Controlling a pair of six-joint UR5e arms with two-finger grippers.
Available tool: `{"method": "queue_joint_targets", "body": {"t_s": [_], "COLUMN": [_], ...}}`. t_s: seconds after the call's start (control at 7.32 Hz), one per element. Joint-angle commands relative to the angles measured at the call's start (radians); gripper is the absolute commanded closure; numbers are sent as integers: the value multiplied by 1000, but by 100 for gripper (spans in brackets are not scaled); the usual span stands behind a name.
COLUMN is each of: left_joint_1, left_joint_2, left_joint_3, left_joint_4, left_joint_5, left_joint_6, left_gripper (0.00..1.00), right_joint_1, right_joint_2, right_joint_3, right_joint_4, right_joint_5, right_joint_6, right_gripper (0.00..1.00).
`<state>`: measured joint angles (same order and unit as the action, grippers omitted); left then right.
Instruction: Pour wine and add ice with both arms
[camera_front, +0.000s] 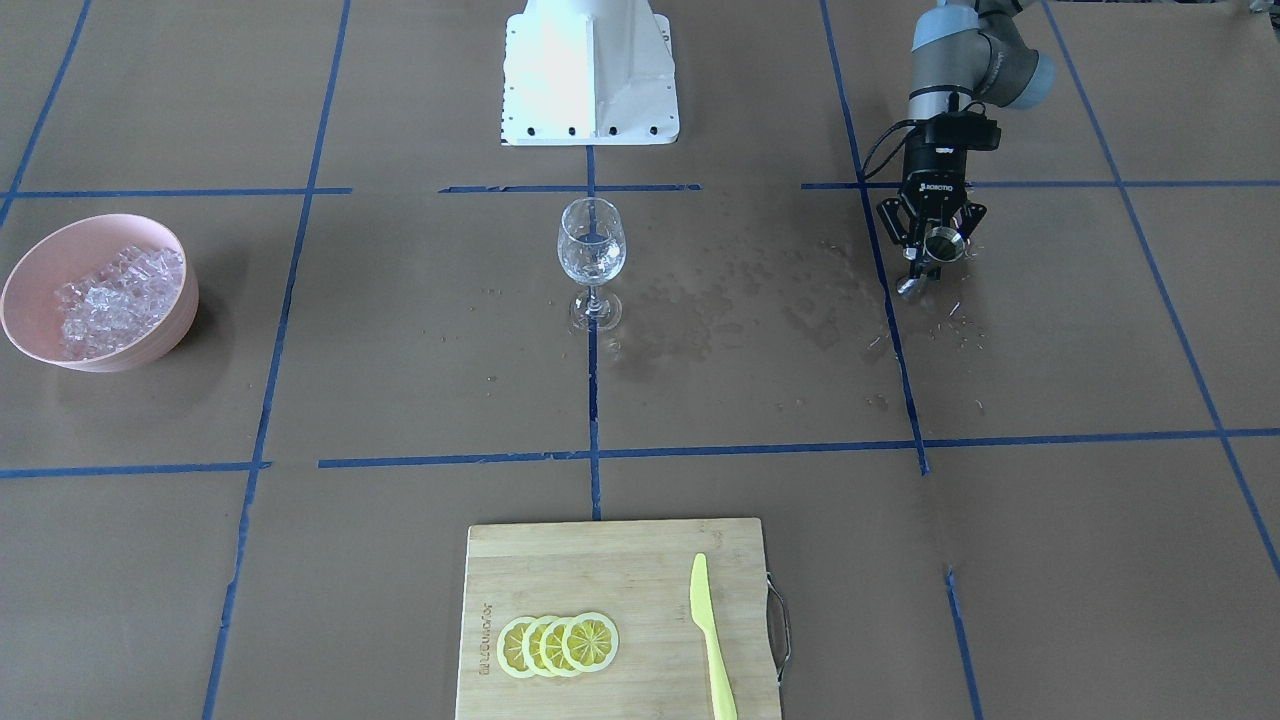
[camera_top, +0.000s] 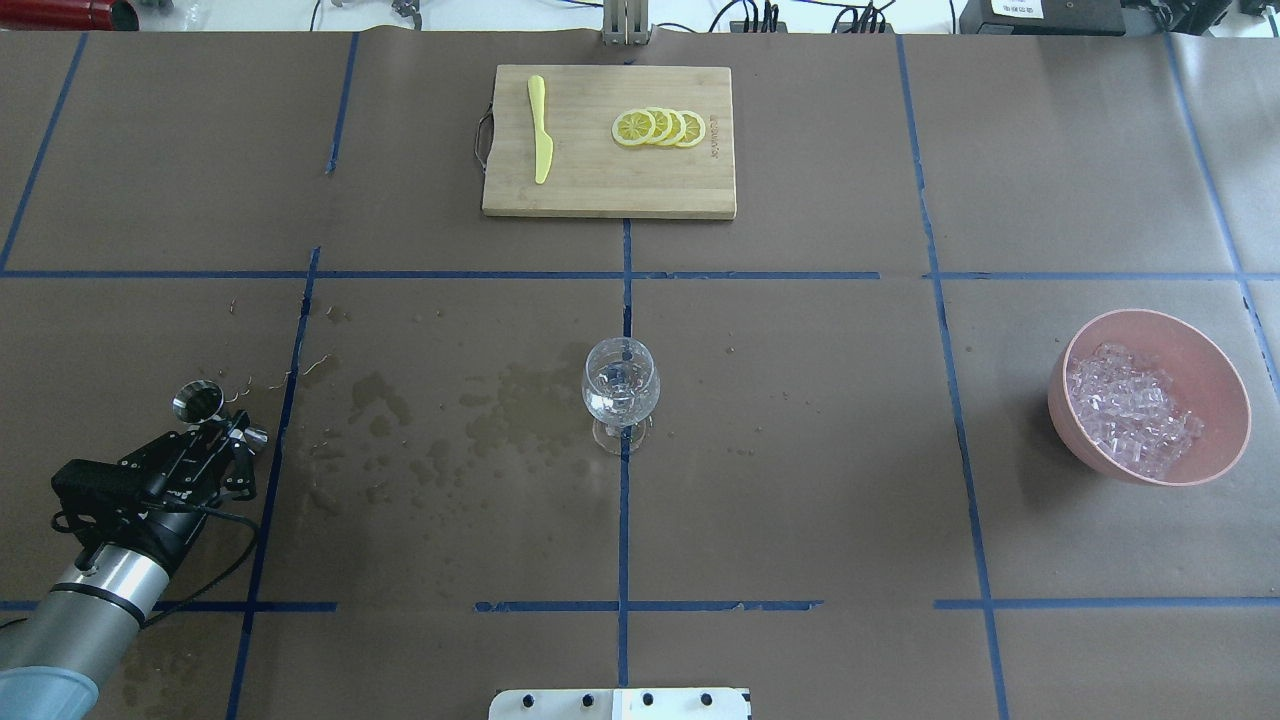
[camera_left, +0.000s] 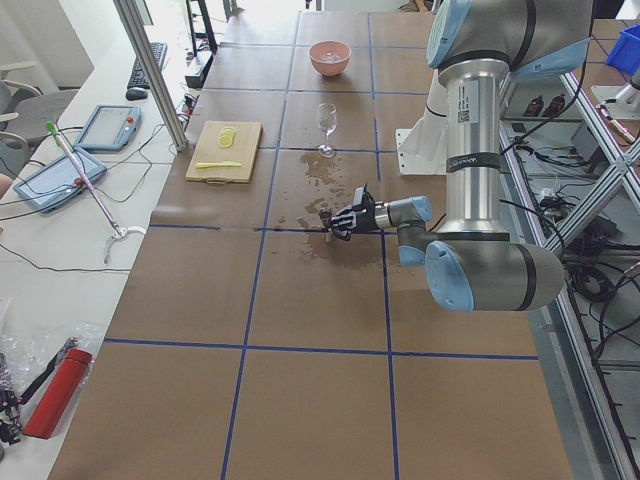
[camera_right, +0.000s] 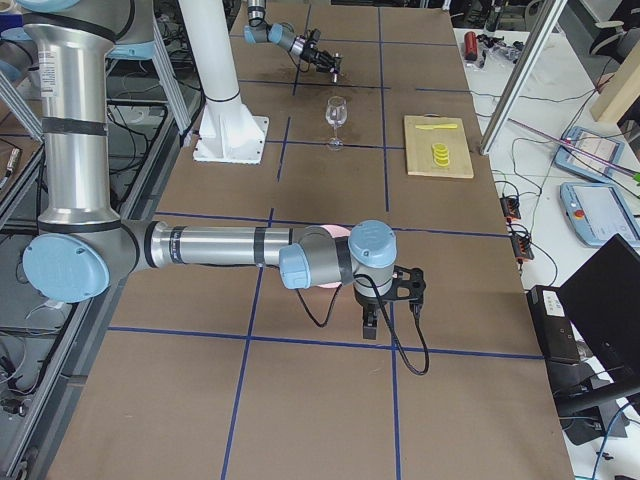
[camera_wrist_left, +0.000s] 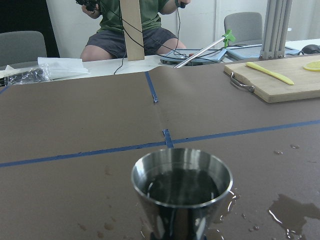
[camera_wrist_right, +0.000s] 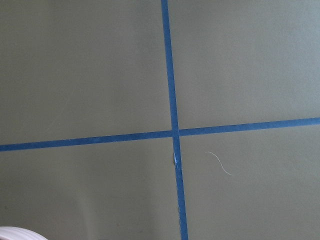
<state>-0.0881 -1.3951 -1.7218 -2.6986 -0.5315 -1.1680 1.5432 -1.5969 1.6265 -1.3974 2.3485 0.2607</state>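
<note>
Left gripper is at the far left of the table, low down, fingers clamped on the waist of the jigger. The jigger's long axis is near upright and its mouth faces up. The left wrist view shows the wine in the top cup, well below the rim. Can't tell if the jigger's foot touches the table. Next along is a wet patch with scattered droplets on the brown paper. Then the wine glass, upright at the table's centre on the blue tape line, with what looks like a little liquid already in it. So the pour target lies toward the robot's right of the jigger, well apart, at about the same depth on the table. My read: a sideways carry across the wet patch, then a tilt over the rim. The left arm is the nearer one and already has the measure. Far right is the pink bowl, ice heaped inside. Right gripper hangs pointing down just beside the bowl, not over it; its wrist view catches only a sliver of pink rim. Its fingers are wide apart. No ice in the glass that I can make out.
</note>
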Motion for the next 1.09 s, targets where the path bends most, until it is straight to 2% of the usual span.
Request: {"method": "queue_joint_targets", "body": {"t_s": [0.0, 0.41, 0.96], "left_joint_1": [-15, -41, -50], "left_joint_2": [-28, -172, -329], "left_joint_3": [-62, -78, -130], "left_joint_4": [-1, 0, 3], "left_joint_5": [1, 7, 5], "left_joint_6": [60, 192, 579], "left_gripper": [100, 100, 100], "right_joint_1": [0, 0, 0], "right_joint_2": [0, 0, -2], "right_joint_3": [3, 1, -2], "right_joint_4": [0, 0, 0], "right_joint_5": [0, 2, 3], "right_joint_6": [0, 0, 2], "right_gripper": [0, 0, 0]}}
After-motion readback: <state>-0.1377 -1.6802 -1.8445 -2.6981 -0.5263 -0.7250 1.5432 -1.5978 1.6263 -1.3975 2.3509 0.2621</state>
